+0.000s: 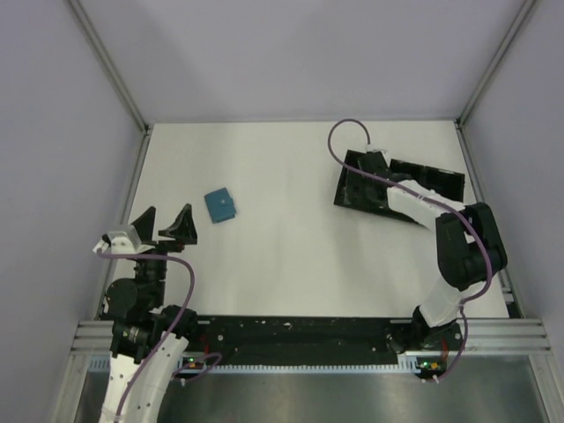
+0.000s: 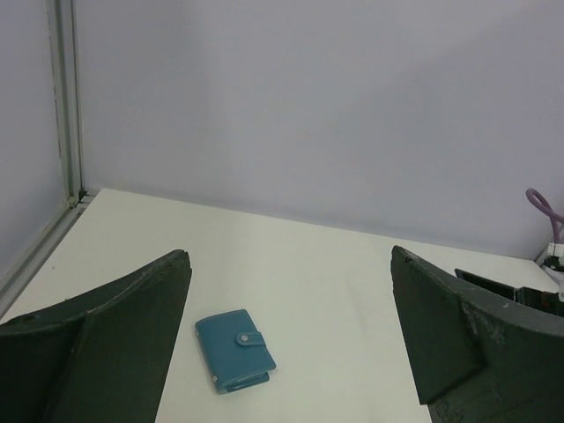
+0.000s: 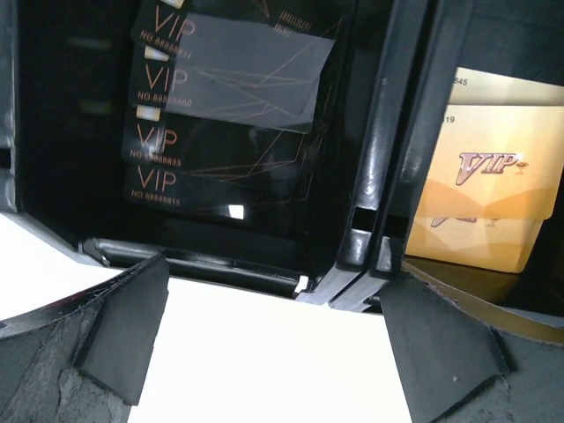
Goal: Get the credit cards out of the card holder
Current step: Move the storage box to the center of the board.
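The teal card holder (image 1: pixel 220 205) lies closed on the white table, its snap tab fastened; it also shows in the left wrist view (image 2: pixel 234 350). No cards show in it. My left gripper (image 1: pixel 166 225) is open and empty, near and left of the holder, which lies ahead between its fingers (image 2: pixel 289 263). My right gripper (image 1: pixel 368 166) is open and empty (image 3: pixel 273 344), hovering at the edge of the black tray (image 1: pixel 441 181). Several black credit cards (image 3: pixel 220 88) lie in one tray compartment and orange-gold cards (image 3: pixel 493 176) in the one beside it.
The tray's divider wall (image 3: pixel 388 176) separates the two card stacks. Grey walls with metal frame posts (image 1: pixel 123 97) enclose the table on three sides. A purple cable (image 1: pixel 339 132) loops above the right wrist.
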You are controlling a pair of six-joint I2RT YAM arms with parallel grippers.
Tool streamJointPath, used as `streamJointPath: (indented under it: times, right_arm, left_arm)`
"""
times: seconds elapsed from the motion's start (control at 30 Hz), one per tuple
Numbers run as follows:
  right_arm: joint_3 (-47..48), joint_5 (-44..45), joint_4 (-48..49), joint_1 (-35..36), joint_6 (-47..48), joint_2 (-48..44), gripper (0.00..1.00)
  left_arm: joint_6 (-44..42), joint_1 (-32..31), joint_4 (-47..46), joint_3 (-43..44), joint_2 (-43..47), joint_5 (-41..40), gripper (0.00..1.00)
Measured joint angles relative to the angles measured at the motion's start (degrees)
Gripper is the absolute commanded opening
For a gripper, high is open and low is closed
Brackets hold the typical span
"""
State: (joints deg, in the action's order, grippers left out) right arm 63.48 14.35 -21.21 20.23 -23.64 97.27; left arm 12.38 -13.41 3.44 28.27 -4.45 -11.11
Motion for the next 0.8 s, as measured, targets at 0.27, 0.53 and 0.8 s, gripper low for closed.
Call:
streamJointPath:
  times: [0.27, 0.53, 0.8]
  right_arm:
    - [-2.62, 0.92, 2.38, 3.89, 2.12, -0.52, 0.97]
    - [-6.19, -1.22, 5.57, 8.76, 8.66, -2.03, 0.94]
    - [-8.20, -2.84, 2.36, 12.41, 9.90, -8.39, 0.99]
  left_arm:
    - [0.79, 0.00, 0.04, 0.00, 0.11, 0.48, 0.98]
    - [1.25, 0.00, 0.04, 0.00, 0.07, 1.07, 0.98]
    - [1.46, 0.00, 0.07, 0.00, -0.57, 1.29, 0.98]
